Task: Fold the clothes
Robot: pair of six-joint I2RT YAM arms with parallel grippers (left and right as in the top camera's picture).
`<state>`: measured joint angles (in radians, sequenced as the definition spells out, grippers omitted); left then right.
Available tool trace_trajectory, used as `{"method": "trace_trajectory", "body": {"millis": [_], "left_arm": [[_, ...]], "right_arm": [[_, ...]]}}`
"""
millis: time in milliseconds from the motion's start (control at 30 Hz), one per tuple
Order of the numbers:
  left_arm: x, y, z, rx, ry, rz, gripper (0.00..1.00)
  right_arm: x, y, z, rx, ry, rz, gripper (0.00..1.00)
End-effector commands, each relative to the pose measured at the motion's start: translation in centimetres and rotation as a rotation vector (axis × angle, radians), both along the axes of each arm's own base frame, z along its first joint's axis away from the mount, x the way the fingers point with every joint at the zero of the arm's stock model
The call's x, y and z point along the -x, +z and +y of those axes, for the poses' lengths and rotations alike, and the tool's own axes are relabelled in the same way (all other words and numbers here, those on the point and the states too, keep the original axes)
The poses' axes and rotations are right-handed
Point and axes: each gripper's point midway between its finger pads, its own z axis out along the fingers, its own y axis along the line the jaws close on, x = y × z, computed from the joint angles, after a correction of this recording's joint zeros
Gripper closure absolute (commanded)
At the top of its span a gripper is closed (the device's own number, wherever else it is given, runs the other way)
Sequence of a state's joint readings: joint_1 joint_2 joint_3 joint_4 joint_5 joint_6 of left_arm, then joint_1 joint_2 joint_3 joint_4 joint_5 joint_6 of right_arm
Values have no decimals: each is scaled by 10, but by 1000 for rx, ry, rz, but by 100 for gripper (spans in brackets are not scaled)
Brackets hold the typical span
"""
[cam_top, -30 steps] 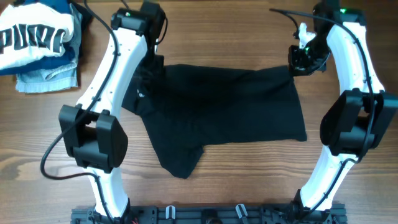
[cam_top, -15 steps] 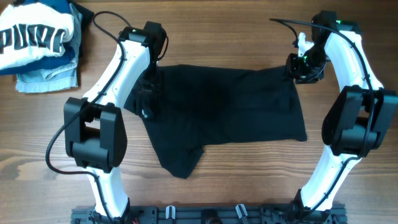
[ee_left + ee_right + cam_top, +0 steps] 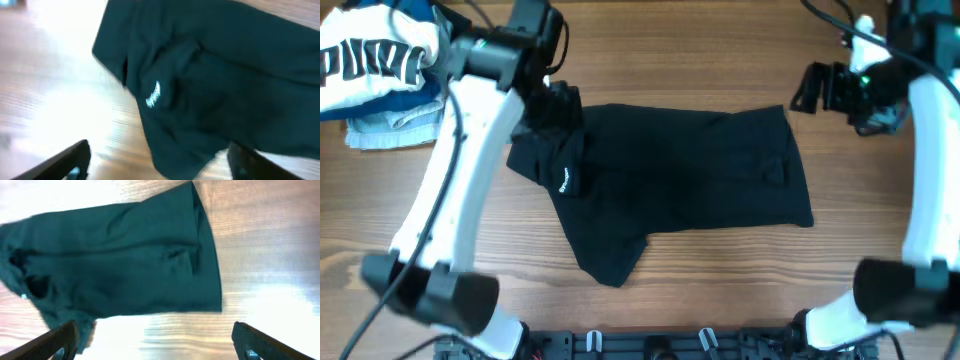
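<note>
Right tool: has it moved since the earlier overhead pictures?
Yes. The right tool has shifted to the right, off the top right corner of the shirt, which has stayed put. The tool is open and holds nothing.

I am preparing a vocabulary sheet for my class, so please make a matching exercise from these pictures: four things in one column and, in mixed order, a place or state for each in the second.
Things
1. black shirt
2. white garment with dark letters
3. light blue garment
4. right gripper

Places or states
A. open, holding nothing
B. lies under another garment
C. spread out in the middle of the table
D. lies on top of another garment

Pairs: 1-C, 2-D, 3-B, 4-A
</note>
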<state>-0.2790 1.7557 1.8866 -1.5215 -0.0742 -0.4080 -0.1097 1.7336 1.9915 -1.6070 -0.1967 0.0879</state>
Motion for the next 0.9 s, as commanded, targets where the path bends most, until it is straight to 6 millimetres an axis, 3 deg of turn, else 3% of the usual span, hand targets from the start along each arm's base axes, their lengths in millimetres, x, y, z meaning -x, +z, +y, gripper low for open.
{"method": "trace_trajectory", "body": {"millis": [0, 100, 267, 367, 500, 667, 867], "left_arm": [[25, -3, -17, 52, 151, 67, 11], [40, -18, -26, 15, 210, 106, 12], [80, -79, -36, -92, 382, 217, 24], [107, -120, -57, -41, 400, 320, 31], [129, -154, -77, 9, 349, 377, 34], [155, -188, -79, -12, 375, 402, 33], [186, -210, -74, -19, 189, 485, 34]], "right_arm": [[19, -2, 0, -23, -154, 39, 1], [40, -20, -16, 52, -302, 109, 1], [73, -69, -15, 44, -434, 188, 4], [81, -97, -12, 33, -450, 189, 7], [80, -120, -9, 13, -440, 197, 7], [73, -130, -6, 0, -386, 162, 7], [64, -129, -7, 3, -352, 122, 6]]}}
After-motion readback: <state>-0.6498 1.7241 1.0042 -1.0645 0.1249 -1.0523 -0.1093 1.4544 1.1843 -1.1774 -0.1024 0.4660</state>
